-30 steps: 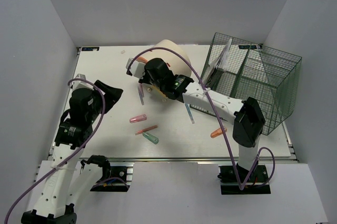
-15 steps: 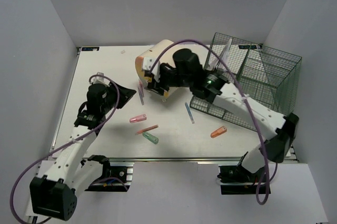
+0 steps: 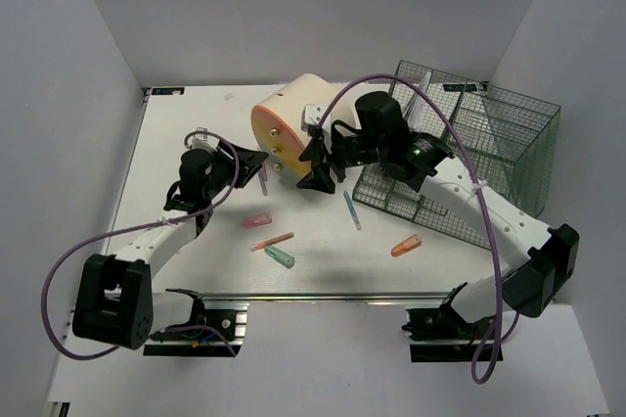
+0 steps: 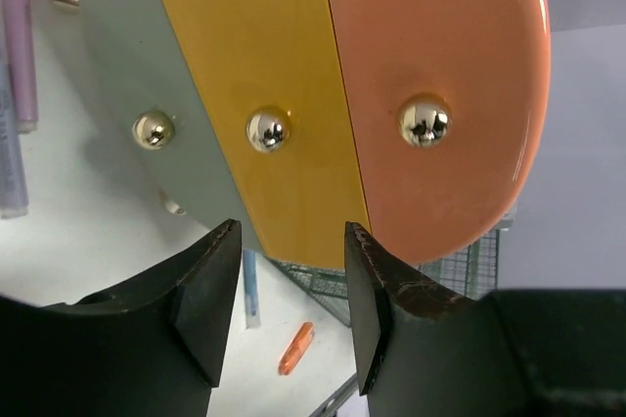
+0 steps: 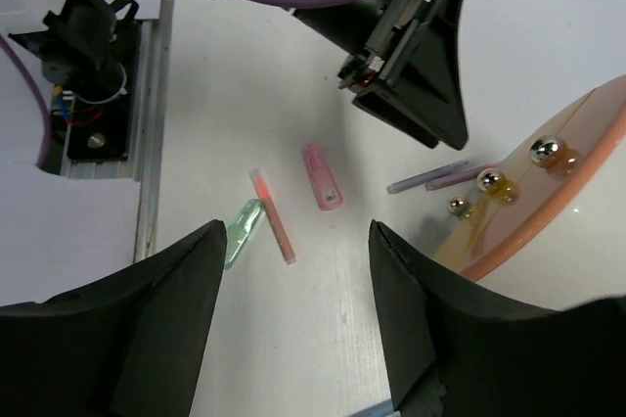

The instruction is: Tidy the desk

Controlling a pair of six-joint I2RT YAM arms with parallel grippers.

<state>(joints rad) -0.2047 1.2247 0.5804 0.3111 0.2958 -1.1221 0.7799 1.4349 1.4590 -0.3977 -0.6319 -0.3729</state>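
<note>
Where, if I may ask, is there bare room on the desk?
Bare: the desk left of the container, and the strip between the green pen and the rail. Crowded: the middle, between left gripper and right gripper.

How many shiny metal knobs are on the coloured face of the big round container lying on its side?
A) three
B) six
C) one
A: the left wrist view shows three knobs on the face of the container, one each on its grey-green, yellow and salmon strips.
</note>
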